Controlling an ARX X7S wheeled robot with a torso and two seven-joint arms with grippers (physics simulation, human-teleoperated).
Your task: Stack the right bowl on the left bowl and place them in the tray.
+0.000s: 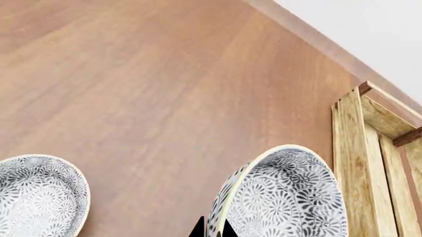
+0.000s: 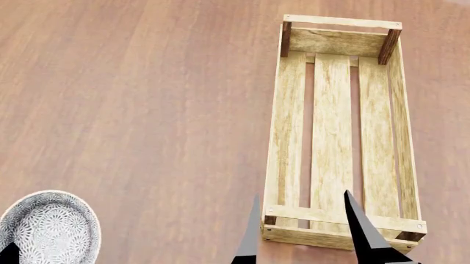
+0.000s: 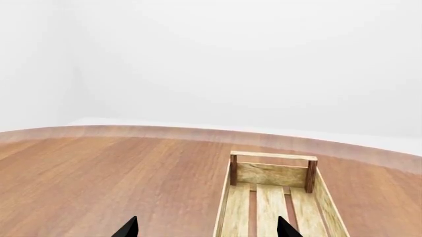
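Observation:
Two grey-patterned bowls show in the left wrist view. My left gripper (image 1: 212,228) is shut on the rim of the right bowl (image 1: 283,197), one finger on each side of it. The left bowl (image 1: 36,195) sits apart on the table. The head view shows only the right bowl (image 2: 48,228), at lower left, with a tip of the left gripper (image 2: 9,254) at its edge. The tray (image 2: 283,137) is an empty light-wood crate at the right, also seen in the left wrist view (image 1: 369,163) and the right wrist view (image 3: 274,174). My right gripper (image 2: 302,198) is open and empty over the tray's near end (image 3: 207,219).
Brown wooden tabletop (image 2: 132,99) spreads between the bowls and the tray. The table's far edge (image 3: 132,129) meets a plain white wall behind the tray.

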